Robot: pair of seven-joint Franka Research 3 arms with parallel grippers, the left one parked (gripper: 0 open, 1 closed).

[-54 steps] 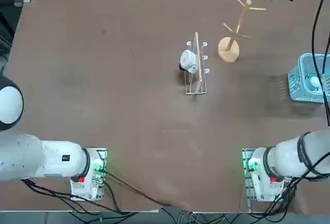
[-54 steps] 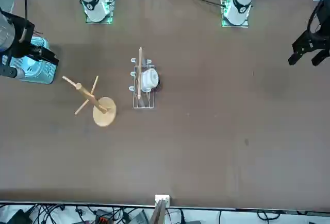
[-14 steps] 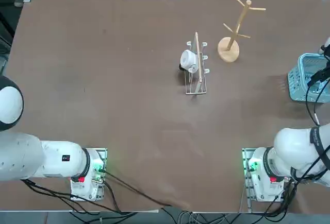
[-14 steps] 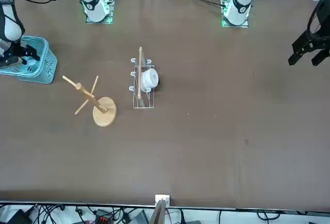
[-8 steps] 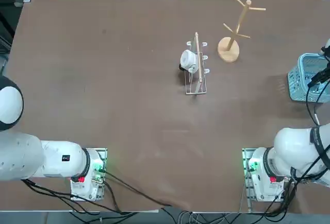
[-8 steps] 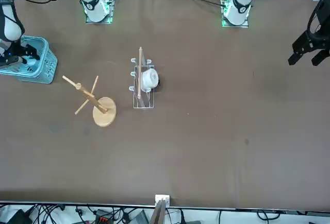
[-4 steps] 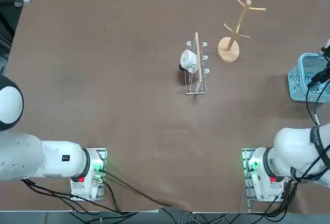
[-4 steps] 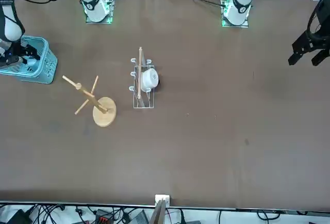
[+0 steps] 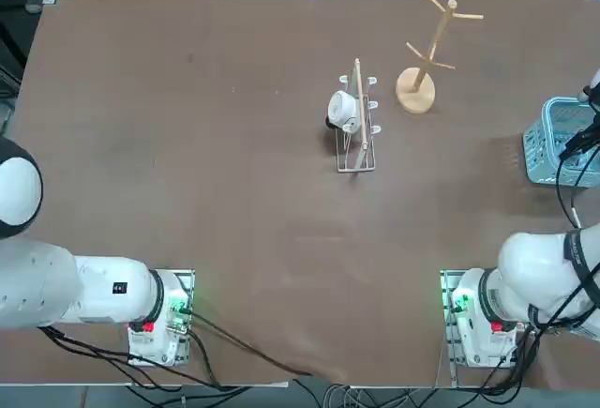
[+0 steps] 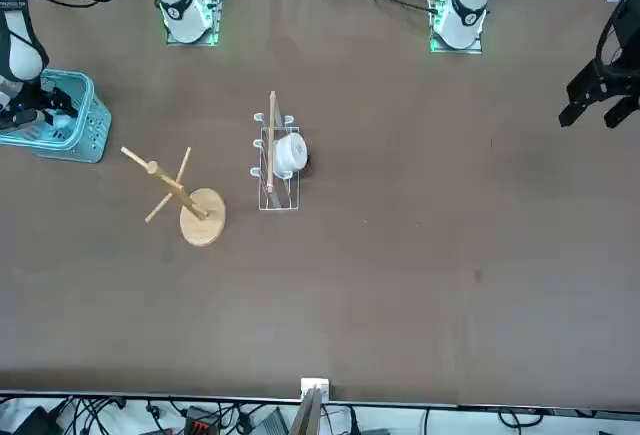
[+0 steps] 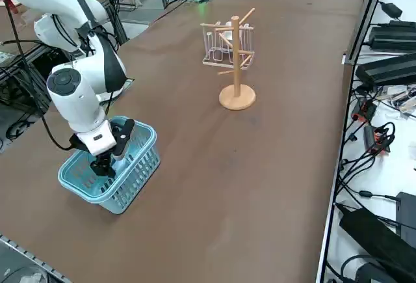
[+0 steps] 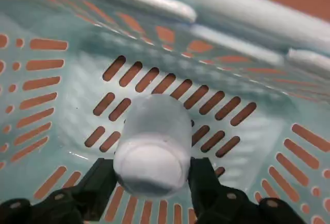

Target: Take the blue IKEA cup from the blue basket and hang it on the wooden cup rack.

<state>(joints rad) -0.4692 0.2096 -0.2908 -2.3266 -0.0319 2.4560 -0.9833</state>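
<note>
- The right arm's black two-finger gripper (image 12: 150, 180) reaches down inside the light blue plastic basket with slotted lattice sides (image 11: 140, 159); its two fingers (image 12: 100, 183) stand on either side of the small pale blue plastic cup (image 12: 152, 149), each pad right against the cup's wall, though I cannot tell whether the grip is firm
- The cup stands upside down on the basket's slotted floor, its closed bottom turned toward the wrist camera and its body running away from it
- In the right side view the gripper (image 11: 104, 164) hangs under the white wrist, pointing down between the basket's walls
- The basket (image 10: 75, 125) sits at the table's right edge by the robot's reckoning, about midway between the near and far edges; in the top view only part of the basket (image 9: 553, 145) shows
- The light wood mug tree with a round disc base, thin upright pole and angled pegs (image 9: 427, 47) stands upright near the table's far edge, right of centre and well apart from the basket, with nothing hung on its pegs
- Just beside it, toward the table's middle, a metal wire rack with a wooden board (image 9: 358, 122) holds a white mug (image 9: 341, 110) on its side
- The brown table (image 9: 187, 145) carries all of these
</note>
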